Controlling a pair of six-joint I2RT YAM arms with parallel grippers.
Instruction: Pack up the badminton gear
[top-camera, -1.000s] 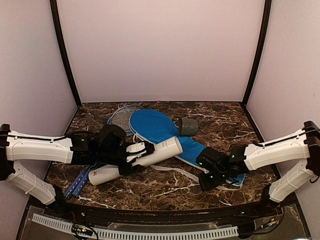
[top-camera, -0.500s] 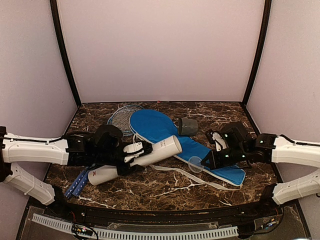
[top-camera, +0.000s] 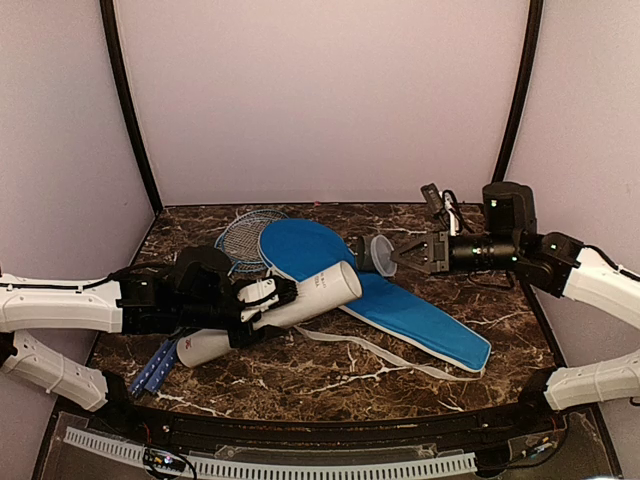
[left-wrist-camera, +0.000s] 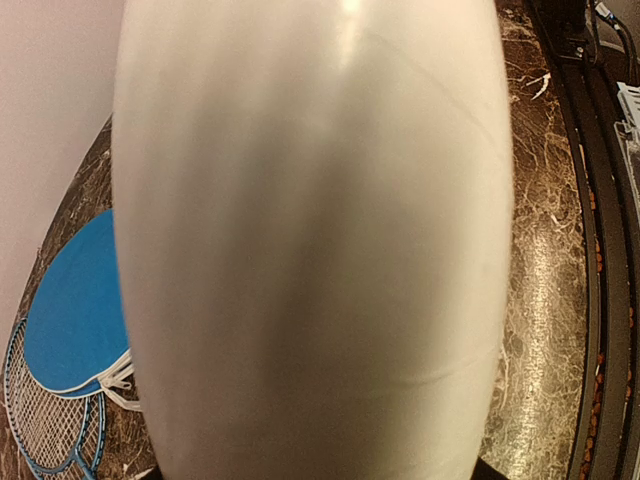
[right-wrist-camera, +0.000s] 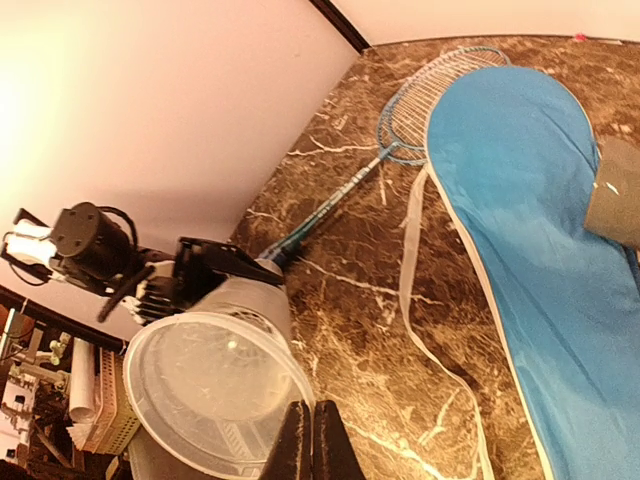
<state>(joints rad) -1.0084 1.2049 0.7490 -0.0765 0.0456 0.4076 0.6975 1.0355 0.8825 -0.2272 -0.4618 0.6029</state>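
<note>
While the left gripper (top-camera: 258, 300) clasps the long white tube (top-camera: 310, 297) around its middle, its open mouth tilted up toward the right, the right gripper (top-camera: 396, 255) pinches a clear lid (top-camera: 381, 248) by the rim, fingers tight together. Capping well likely means squaring the lid to that mouth before pressing. The right arm reaches out level above the blue bag (top-camera: 420, 315), which lies flat on the table (top-camera: 300, 365) beside the rackets (top-camera: 243, 235).

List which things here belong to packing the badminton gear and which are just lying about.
Job: tube, clear lid, grey cap, rackets, bag.
Lying about: red speck by the back wall, slotted strip at the near edge.
</note>
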